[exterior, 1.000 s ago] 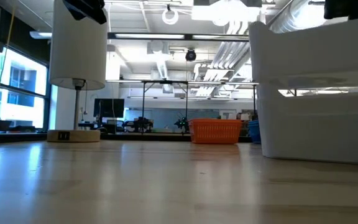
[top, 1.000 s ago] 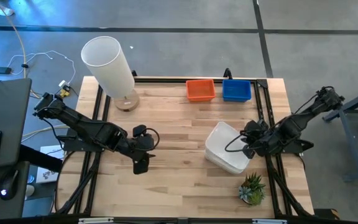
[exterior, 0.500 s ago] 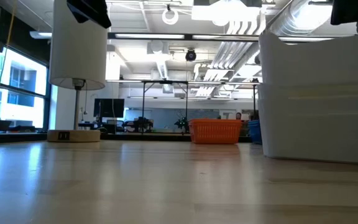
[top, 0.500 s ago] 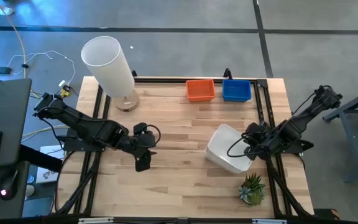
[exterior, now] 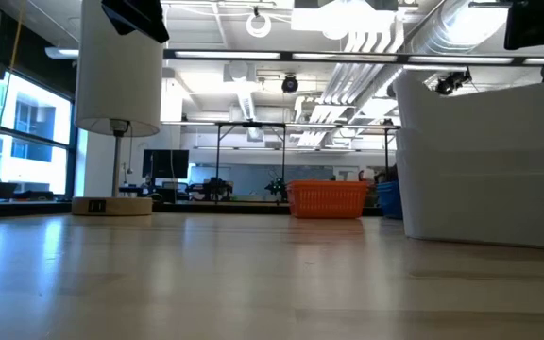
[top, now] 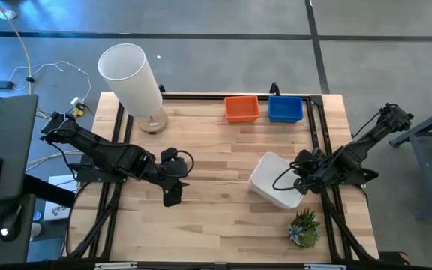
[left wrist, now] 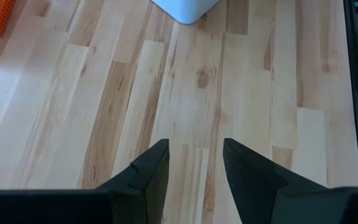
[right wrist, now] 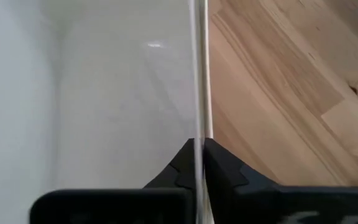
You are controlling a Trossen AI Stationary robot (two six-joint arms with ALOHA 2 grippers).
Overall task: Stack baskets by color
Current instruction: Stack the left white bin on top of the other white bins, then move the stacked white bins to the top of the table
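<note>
At the upper left of the high view a white cylinder lamp (top: 132,77) stands on the counter (top: 208,217). Just left of centre the left claw (top: 171,196) hovers over bare wood, its fingers parted and holding nothing. Along the top edge sit the orange basket (top: 242,108) and blue basket (top: 286,109) — side by side. Lower right, the right claw (top: 301,180) is pinched tight on the rim of the white basket (top: 273,180), with a potted plant (top: 304,227) near below it.
</note>
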